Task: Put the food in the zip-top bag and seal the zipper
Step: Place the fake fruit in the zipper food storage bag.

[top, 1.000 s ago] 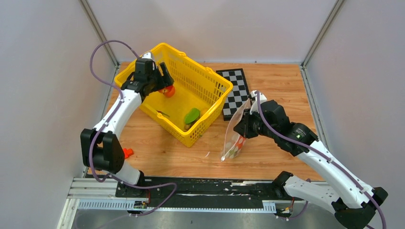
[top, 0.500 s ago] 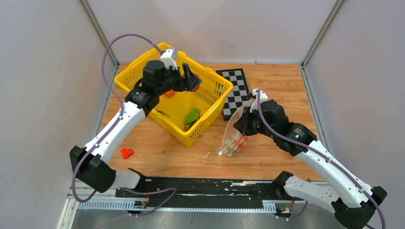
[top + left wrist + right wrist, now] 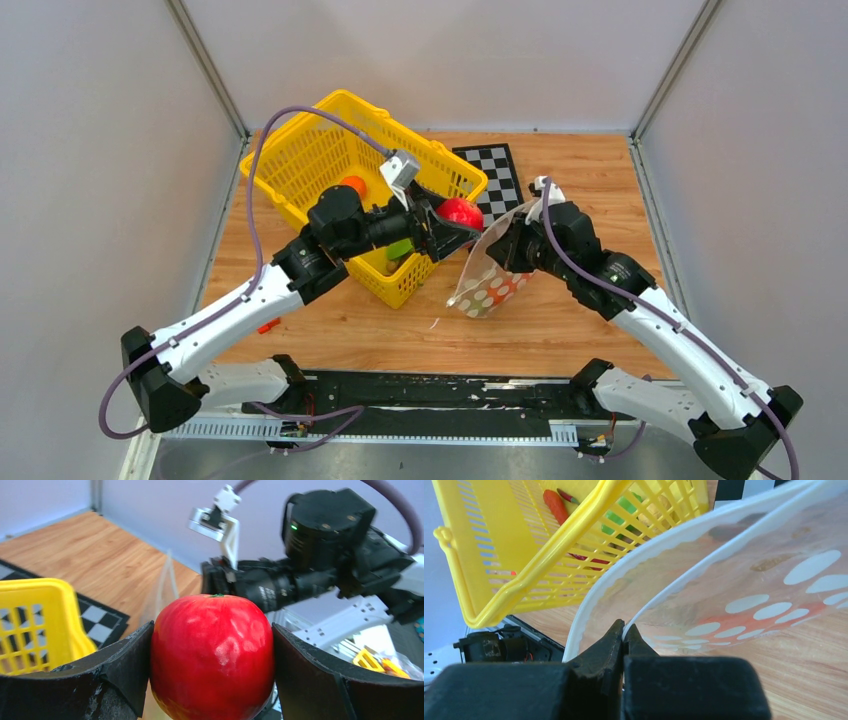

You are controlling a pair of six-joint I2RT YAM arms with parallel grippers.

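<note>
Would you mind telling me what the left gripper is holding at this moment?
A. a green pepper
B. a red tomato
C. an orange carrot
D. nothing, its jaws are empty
B: in the left wrist view the red tomato sits clamped between the two black fingers of the left gripper, touching both.

You're watching the right gripper [image 3: 624, 632] pinching the zip-top bag [image 3: 744, 580] at its zipper [image 3: 674, 536], jaws fully together, btm ctr. Bag's bowing up & to the right, mouth gaping, table [image 3: 799, 680] showing below. Upper L, the basket [image 3: 551, 560] is holding a carrot [image 3: 555, 506] & a green pepper [image 3: 621, 512].
</note>
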